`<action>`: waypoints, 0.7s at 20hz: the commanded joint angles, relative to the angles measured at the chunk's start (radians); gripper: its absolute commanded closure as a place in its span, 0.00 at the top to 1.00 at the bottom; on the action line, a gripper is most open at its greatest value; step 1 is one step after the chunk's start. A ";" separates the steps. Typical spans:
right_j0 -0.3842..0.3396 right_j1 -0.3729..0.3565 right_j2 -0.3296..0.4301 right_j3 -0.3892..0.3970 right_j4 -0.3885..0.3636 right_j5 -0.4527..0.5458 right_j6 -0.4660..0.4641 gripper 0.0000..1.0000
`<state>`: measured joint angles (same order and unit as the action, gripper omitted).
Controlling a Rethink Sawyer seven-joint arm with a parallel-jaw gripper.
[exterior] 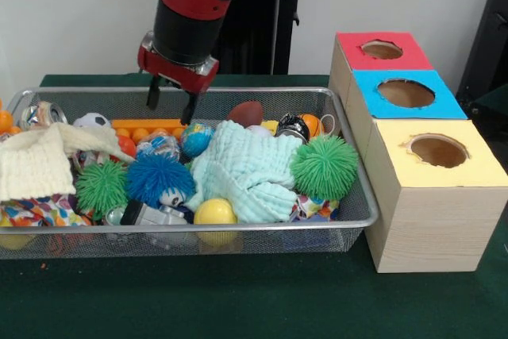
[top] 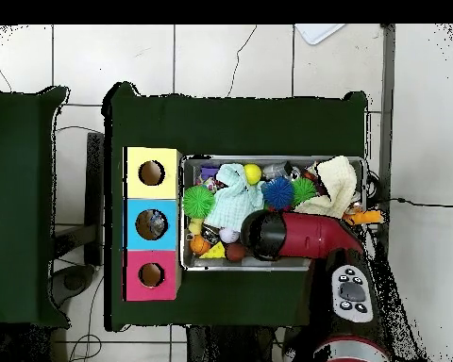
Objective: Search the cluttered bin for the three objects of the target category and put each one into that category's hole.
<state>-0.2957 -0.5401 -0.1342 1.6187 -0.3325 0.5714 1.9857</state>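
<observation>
The silver wire-mesh bin [exterior: 238,228] sits on the green table and is full of clutter. In it are two green spiky balls [exterior: 324,166], a blue spiky ball [exterior: 159,178], a yellow ball [exterior: 214,212], a globe ball [exterior: 196,139], a brown football [exterior: 246,113] and a pale green cloth [exterior: 250,172]. My gripper [exterior: 171,101] is open and empty, just above the bin's far side over an orange strip [exterior: 147,126]. Three boxes stand beside the bin, each with a hole: red [exterior: 381,51], blue [exterior: 406,93], yellow [exterior: 438,151]. In the overhead view my arm [top: 287,236] hides the gripper.
A cream knit cloth [exterior: 36,164], a soccer ball [exterior: 94,121] and a can [exterior: 44,113] lie at the bin's left end. A black-and-white ball [exterior: 292,126] lies at the back right. In the overhead view the boxes [top: 152,224] stand left of the bin [top: 185,212].
</observation>
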 commanded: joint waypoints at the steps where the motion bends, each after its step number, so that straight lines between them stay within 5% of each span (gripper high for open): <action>1: -0.051 -0.032 0.182 0.086 -0.139 0.091 -0.335 1.00; 14: -0.023 -0.042 0.249 -0.020 -0.298 0.230 -0.383 1.00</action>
<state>-0.3293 -0.5686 -0.0167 1.6413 -0.5623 0.6693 1.9506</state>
